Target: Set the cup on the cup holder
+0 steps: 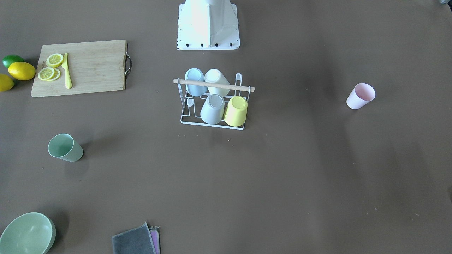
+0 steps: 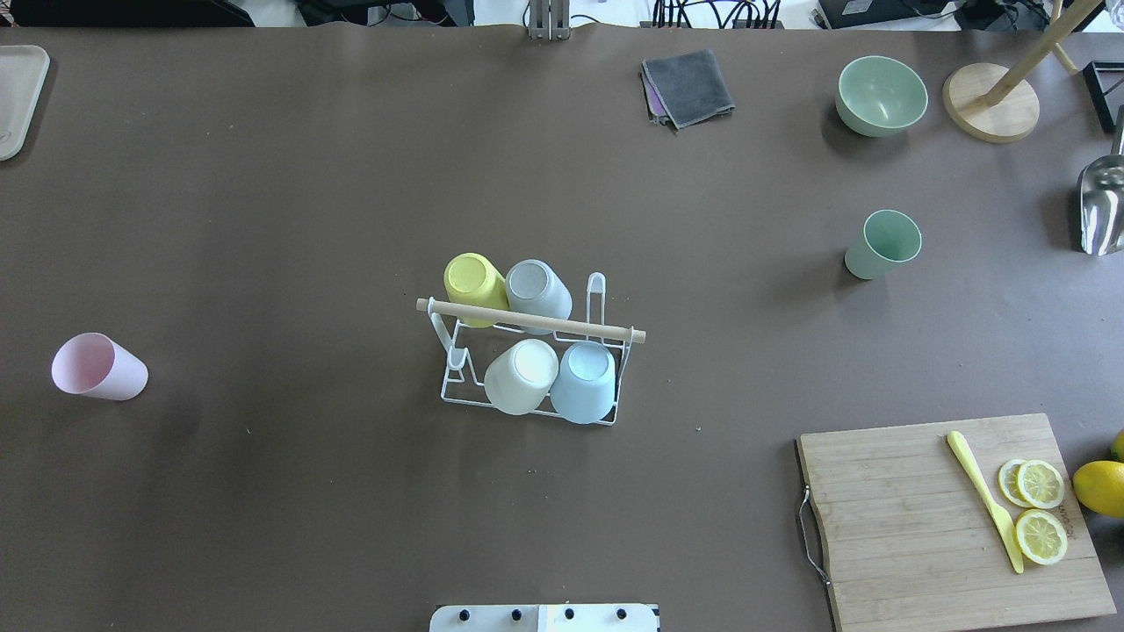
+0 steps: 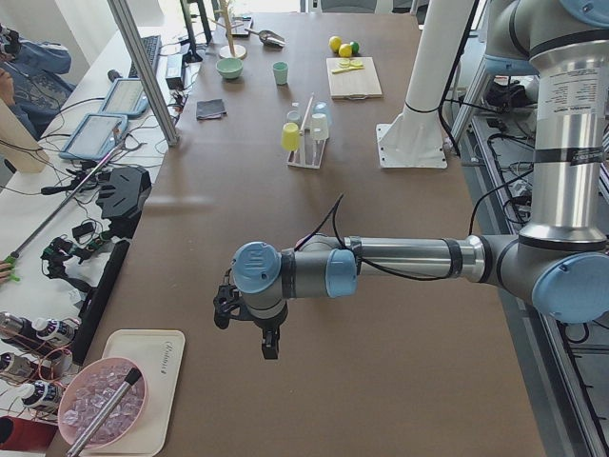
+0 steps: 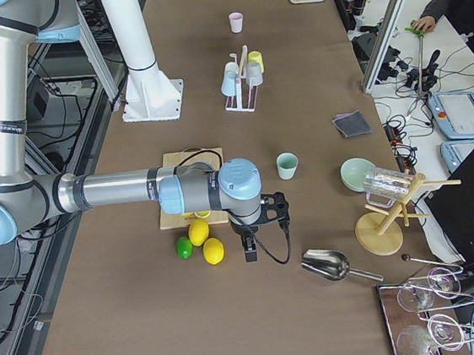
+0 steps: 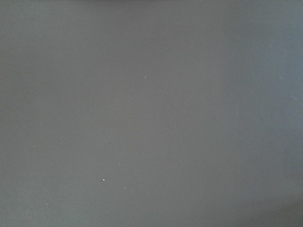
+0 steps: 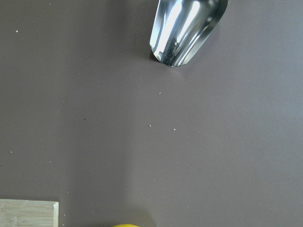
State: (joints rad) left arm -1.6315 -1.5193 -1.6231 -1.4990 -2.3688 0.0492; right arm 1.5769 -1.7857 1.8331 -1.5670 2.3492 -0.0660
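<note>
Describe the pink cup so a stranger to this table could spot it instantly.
From the white wire cup holder with a wooden rod at the middle of the brown table, look far toward the robot's left. The pale pink plastic cup stands there alone, mouth up. The only other loose cup is pale green, on the robot's right; the rack's four cups are upside down.

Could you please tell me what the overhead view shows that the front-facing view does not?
Only the overhead view shows the scoop, the wooden stand and a tray. Only the front-facing view shows the lime. Both show the rack with four cups on it, the pink cup, the green cup, the bowl, the cloth and the cutting board with lemon slices.
</note>
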